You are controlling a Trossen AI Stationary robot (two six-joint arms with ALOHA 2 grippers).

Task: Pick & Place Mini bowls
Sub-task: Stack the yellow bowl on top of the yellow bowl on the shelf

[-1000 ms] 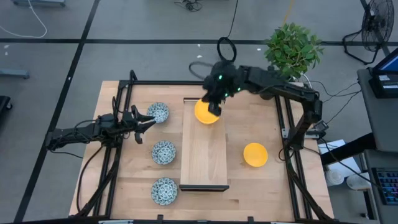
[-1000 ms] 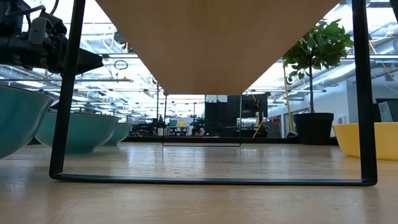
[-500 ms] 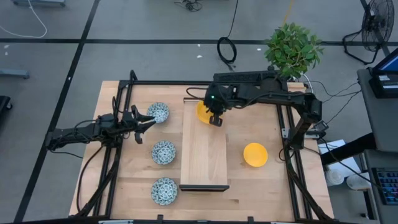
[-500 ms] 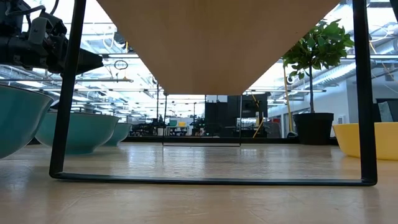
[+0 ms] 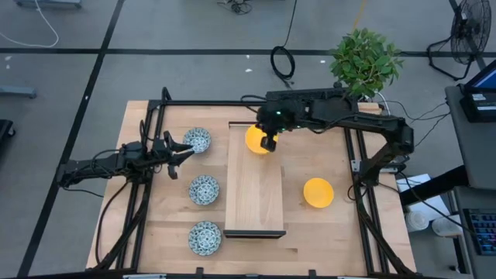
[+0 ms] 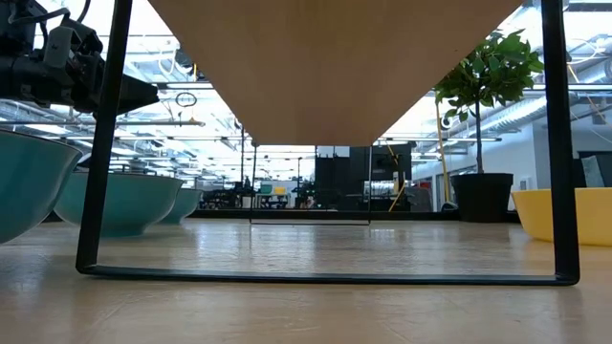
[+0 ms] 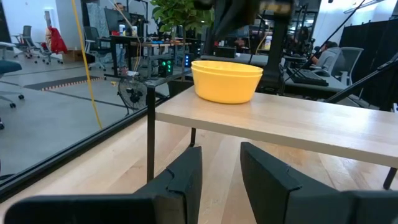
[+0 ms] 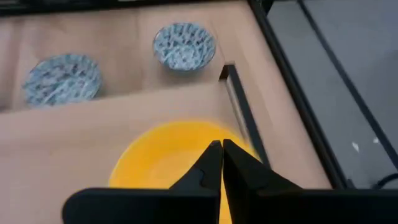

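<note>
Two plain yellow mini bowls (image 7: pixel 227 79) seem to sit stacked on the far end of the wooden tray (image 5: pixel 253 194); the high view shows the yellow stack (image 5: pixel 256 139). My right gripper (image 5: pixel 268 143) hovers at its right rim, fingers shut, shown in its wrist view as right gripper (image 8: pixel 221 146) over yellow bowl (image 8: pixel 168 155). A third yellow bowl (image 5: pixel 318 192) rests on the table right of the tray. Three patterned bowls (image 5: pixel 197 140), (image 5: pixel 204 189), (image 5: pixel 204 237) stand left of it. My left gripper (image 5: pixel 188 149) waits open beside the farthest patterned bowl. My right gripper slants down from the table's right over the top yellow bowl, with its fingertips (image 8: pixel 212 152) above the bowl's inside. I cannot tell whether they touch it; the gripper's body hides the bowl's near rim.
The tray stands on thin black legs (image 6: pixel 96 191), with open space under it. A black frame rail (image 5: pixel 353 155) runs along each side of the table. A potted plant (image 5: pixel 364 62) stands at the far right corner. Bare wood lies near the tray's near end.
My right arm has dropped from a raised pose to a flatter, stretched one, and its gripper has stayed over the yellow bowl at the tray's far end. The bowl looks about the same size from above as a second ago, and it still rests on the tray. My left arm has kept still.
</note>
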